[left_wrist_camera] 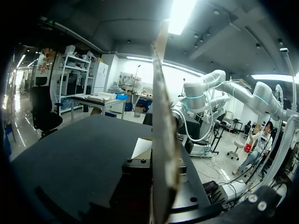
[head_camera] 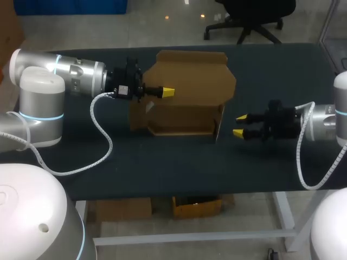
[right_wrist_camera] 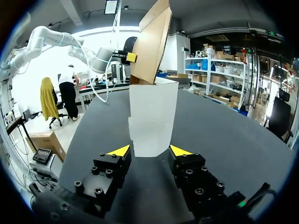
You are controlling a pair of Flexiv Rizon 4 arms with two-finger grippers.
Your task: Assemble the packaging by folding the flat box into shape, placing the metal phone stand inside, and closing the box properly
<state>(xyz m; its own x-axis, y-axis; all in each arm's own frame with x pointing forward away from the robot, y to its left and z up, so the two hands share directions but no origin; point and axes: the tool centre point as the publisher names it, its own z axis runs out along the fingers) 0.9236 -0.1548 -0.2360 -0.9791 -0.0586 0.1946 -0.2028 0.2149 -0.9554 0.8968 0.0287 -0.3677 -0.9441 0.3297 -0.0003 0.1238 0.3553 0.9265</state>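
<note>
Right gripper (right_wrist_camera: 149,150), nearest: jaws half open, nothing in them, low over the dark table (head_camera: 162,162) on my right side.

Just ahead of its 2 tips, apart from them, is the box (head_camera: 187,103), half formed and standing near the table's middle. Its white end wall (right_wrist_camera: 152,112) faces this gripper, upright.

Behind that wall the brown lid panel (right_wrist_camera: 152,42) rises, tilted.

Farthest: left gripper (head_camera: 167,92), in from my left, clamped on the lid panel's edge and holding it up.

Handling (judgement only): thin card, light, stiff across a panel but weak along its creases. It is likely to skid on the table if pushed from 1 side with no counter-hold. Best taken at a panel edge close to a crease, with a light pinch, since a hard one would dent it. The left hold looks fit to act as anchor while the right works the end wall.

Views:
- The right wrist view alone shows the end wall's white face and the gap before the tips.
- The head view alone gives the whole outline, open upward, with both arms.
- The left wrist view shows the card edge-on between its finger blocks, yellow tips hidden.
- The phone stand shows in none of the 3
</note>
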